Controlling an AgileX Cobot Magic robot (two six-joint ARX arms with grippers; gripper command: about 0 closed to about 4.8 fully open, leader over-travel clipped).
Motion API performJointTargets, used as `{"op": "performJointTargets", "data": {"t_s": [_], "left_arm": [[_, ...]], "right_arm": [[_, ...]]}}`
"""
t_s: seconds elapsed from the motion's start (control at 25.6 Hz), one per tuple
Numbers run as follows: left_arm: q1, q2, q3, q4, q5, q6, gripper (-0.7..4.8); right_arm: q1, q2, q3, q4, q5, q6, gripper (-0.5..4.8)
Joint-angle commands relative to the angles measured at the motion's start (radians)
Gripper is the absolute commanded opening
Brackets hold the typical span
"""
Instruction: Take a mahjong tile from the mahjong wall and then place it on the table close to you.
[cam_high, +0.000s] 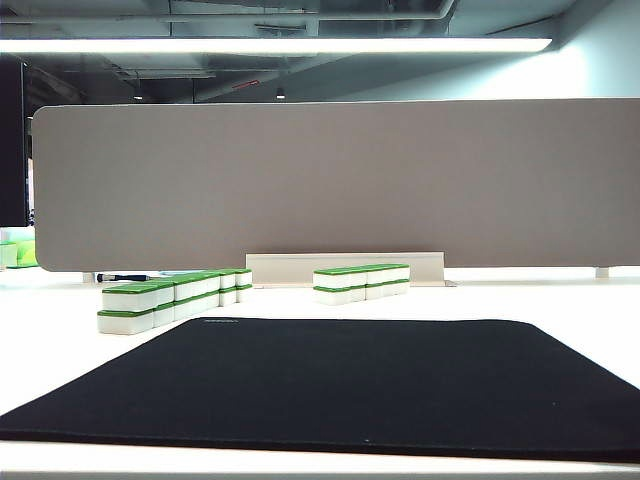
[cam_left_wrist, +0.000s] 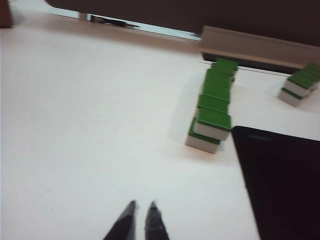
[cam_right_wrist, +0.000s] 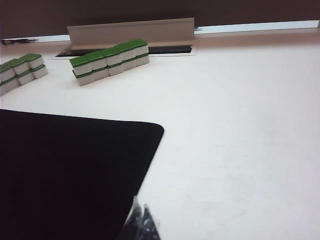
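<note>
The mahjong wall (cam_high: 175, 294), a long two-high row of white blocks with green tops, stands on the broad white bench (cam_high: 60, 340) at the far left corner of the black rectangular mat (cam_high: 340, 385), its long axis running away toward the grey partition panel (cam_high: 330, 180). A shorter row of the same tiles (cam_high: 362, 281) stands to its right. The left gripper (cam_left_wrist: 141, 207), fingers closed on nothing, hangs over bare bench near and left of the wall's nearest end, so it seems the nearer arm; the right gripper (cam_right_wrist: 141, 211), fingers also together and empty, hangs by the mat's right edge, well apart.

Grey partition panel (cam_high: 330, 185) w/ pen (cam_left_wrist: 112, 21) at back.
</note>
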Motion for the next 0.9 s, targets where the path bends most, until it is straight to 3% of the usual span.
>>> {"op": "performJointTargets", "data": {"t_s": [0.04,0.23,0.9], "left_arm": [[-0.001,0.001,0.003,-0.004,0.075,-0.034,0.26],[-0.001,0.001,0.003,0.003,0.153,-0.070,0.25],[-0.001,0.001,0.005,0.006,0.185,-0.071,0.25]], "right_arm": [[0.000,-0.009,0.008,0.018,-0.024,0.099,-0.02],[0.000,-0.006,0.074,-0.033,-0.050,0.098,-0.02],[0.000,-0.005,0.264,-0.133,-0.087,0.103,-0.02]]}}
